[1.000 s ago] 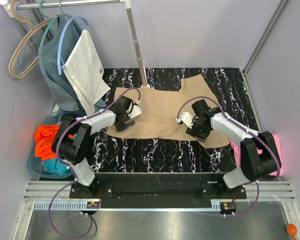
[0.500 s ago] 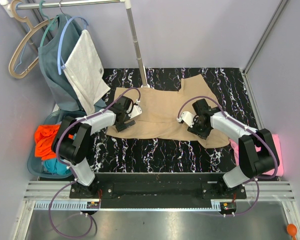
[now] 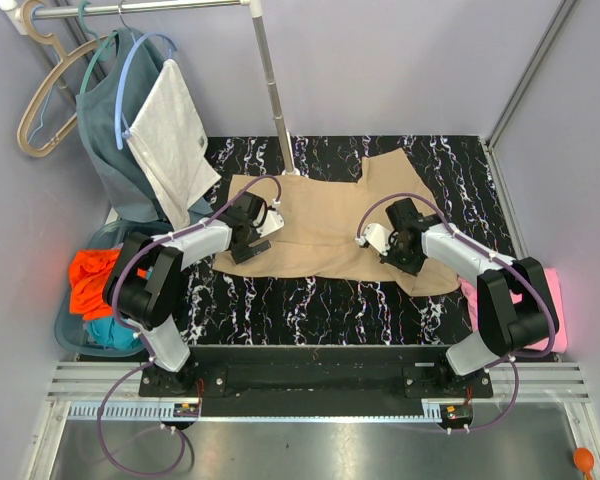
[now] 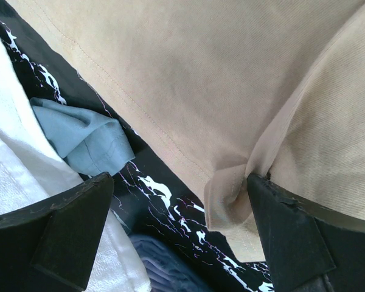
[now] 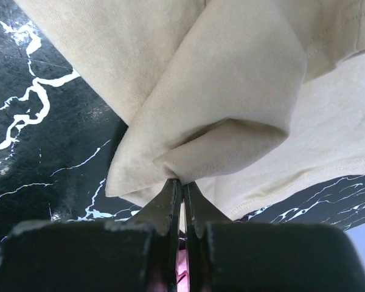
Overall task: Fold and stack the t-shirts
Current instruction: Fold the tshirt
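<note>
The tan t-shirt (image 3: pixel 320 225) lies spread on the black marbled table (image 3: pixel 310 300). My right gripper (image 3: pixel 401 254) is shut on a raised fold of it near its right side; the right wrist view shows the gripper (image 5: pixel 181 185) pinching the tan cloth (image 5: pixel 243 79). My left gripper (image 3: pixel 242 241) is open at the shirt's left edge. In the left wrist view (image 4: pixel 179 225) a bunched tan corner (image 4: pixel 228 194) touches its right finger (image 4: pixel 298 237). The pink shirt (image 3: pixel 558 300) lies off the table's right edge. The orange shirt (image 3: pixel 92 275) and the teal shirt (image 3: pixel 110 335) sit in a basket.
A blue basket (image 3: pixel 68 325) stands left of the table. A clothes rail pole (image 3: pixel 275 90) rises at the back. A grey-teal garment (image 3: pixel 110 140) and a white cloth (image 3: pixel 170 130) hang on hangers at the back left, reaching the left gripper's side (image 4: pixel 12 152).
My right gripper has just closed on the tan fold. The left gripper has not moved.
</note>
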